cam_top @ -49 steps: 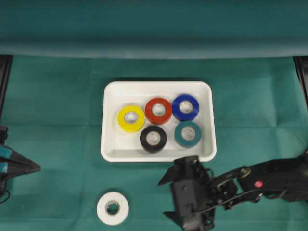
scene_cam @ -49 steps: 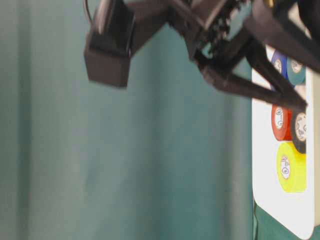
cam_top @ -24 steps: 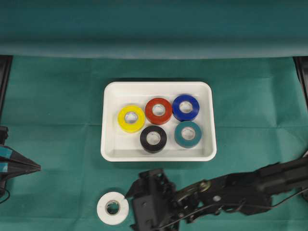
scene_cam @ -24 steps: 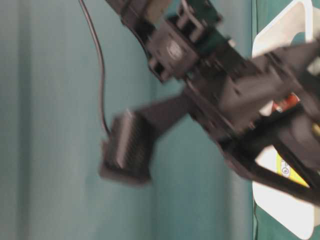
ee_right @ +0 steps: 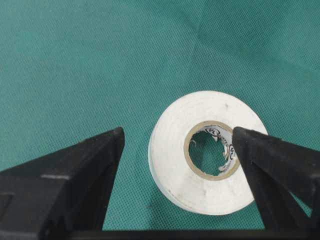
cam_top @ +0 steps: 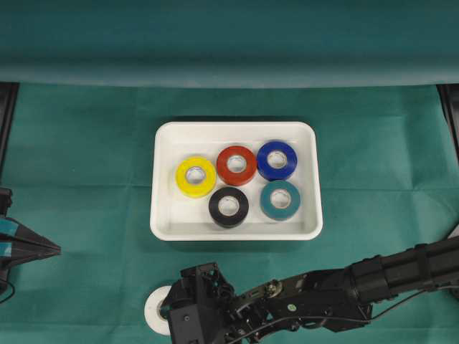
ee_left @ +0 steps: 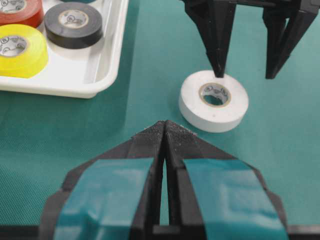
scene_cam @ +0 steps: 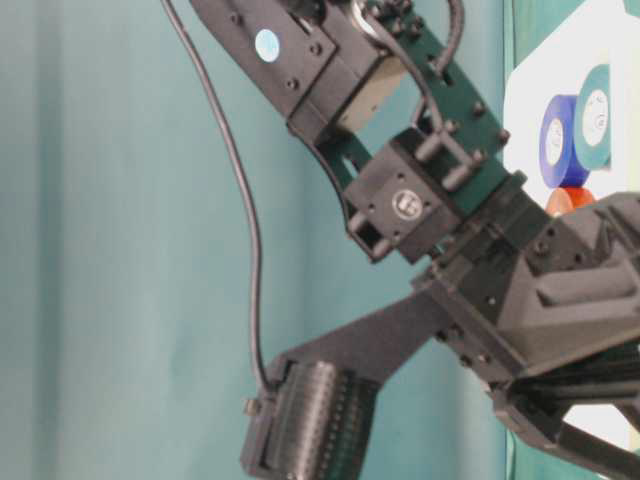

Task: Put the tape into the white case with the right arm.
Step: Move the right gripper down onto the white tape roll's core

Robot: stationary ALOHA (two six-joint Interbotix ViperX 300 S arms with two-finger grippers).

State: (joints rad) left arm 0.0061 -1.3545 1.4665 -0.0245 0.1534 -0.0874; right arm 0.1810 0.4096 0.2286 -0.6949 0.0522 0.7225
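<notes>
right gripper [ee_right: 177,145], jaws spread over the white tape roll [ee_right: 205,150], frame centre; likely light, rigid: pinch wall through core.

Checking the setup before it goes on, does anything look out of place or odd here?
Only the white tape roll: it lies flat on the green cloth outside the white case, where five coloured rolls sit. The right gripper is open over it, one finger above its core.
</notes>
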